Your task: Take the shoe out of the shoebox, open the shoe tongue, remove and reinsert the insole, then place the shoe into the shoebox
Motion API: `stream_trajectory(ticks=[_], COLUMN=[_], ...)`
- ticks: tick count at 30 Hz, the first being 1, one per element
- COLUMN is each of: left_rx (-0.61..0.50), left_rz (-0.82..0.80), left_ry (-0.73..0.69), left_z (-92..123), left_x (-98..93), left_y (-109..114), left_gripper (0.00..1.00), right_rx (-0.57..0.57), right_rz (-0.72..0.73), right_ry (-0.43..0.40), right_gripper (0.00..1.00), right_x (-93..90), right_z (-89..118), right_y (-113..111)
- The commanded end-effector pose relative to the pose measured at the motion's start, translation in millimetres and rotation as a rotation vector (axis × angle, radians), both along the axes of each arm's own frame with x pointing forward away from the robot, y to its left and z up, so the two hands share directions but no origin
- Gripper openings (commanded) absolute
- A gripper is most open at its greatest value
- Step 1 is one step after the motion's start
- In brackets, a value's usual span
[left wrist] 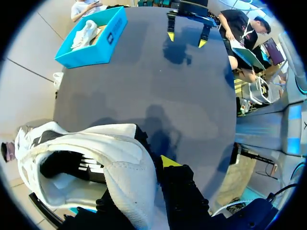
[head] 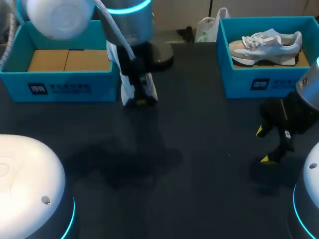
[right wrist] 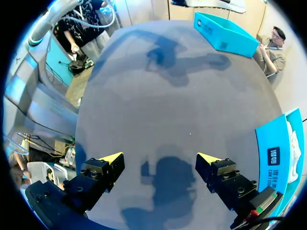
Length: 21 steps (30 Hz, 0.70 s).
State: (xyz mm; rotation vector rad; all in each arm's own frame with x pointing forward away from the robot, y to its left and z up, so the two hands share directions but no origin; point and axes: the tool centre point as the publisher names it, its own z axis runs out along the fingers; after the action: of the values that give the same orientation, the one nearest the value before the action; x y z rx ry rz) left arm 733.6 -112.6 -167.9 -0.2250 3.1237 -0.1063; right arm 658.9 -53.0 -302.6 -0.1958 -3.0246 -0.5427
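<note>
My left gripper (head: 140,101) is shut on a white shoe with black trim (head: 128,88), which hangs high above the table in front of the left blue shoebox (head: 60,88). In the left wrist view the shoe (left wrist: 96,163) fills the space at the gripper (left wrist: 153,165); its side wall is pinched and one yellow fingertip (left wrist: 168,160) shows beside it. My right gripper (head: 264,145) stands open over the table, in front of the right blue shoebox (head: 259,84). Nothing lies between its fingers (right wrist: 160,158).
The left shoebox holds brown cardboard (head: 67,59). A second white shoe (head: 266,46) lies in the right shoebox (right wrist: 276,158). A white bag (head: 208,27) sits at the table's far edge. Dark bare tabletop (head: 189,164) spreads between the arms.
</note>
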Motion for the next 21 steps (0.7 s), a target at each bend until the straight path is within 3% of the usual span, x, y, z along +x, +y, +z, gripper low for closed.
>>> stream_trajectory(ticks=[1,6,8,21], left_rx=[-0.027,-0.04,-0.094,-0.094], left_rz=[-0.002,-0.07,-0.066,-0.066], left_ry=[0.009,-0.009,0.002,0.002], left_z=[18.0,39.6,50.9,50.9], left_x=[22.8,69.0,88.1,88.1], left_y=[24.3,55.1,68.0,68.0], left_gripper=[0.0,0.0,0.0,0.0], right_rx=[-0.003,-0.003,-0.003,-0.003], right_rz=[-0.001,-0.001,-0.001,-0.001], right_ry=[-0.001,-0.001,-0.001,-0.001], right_gripper=[1.0,1.0,1.0,1.0], right_x=[-0.7,-0.7,-0.7,-0.7], right_z=[-0.6,-0.6,-0.6,-0.6], right_y=[0.9,0.9,0.9,0.9])
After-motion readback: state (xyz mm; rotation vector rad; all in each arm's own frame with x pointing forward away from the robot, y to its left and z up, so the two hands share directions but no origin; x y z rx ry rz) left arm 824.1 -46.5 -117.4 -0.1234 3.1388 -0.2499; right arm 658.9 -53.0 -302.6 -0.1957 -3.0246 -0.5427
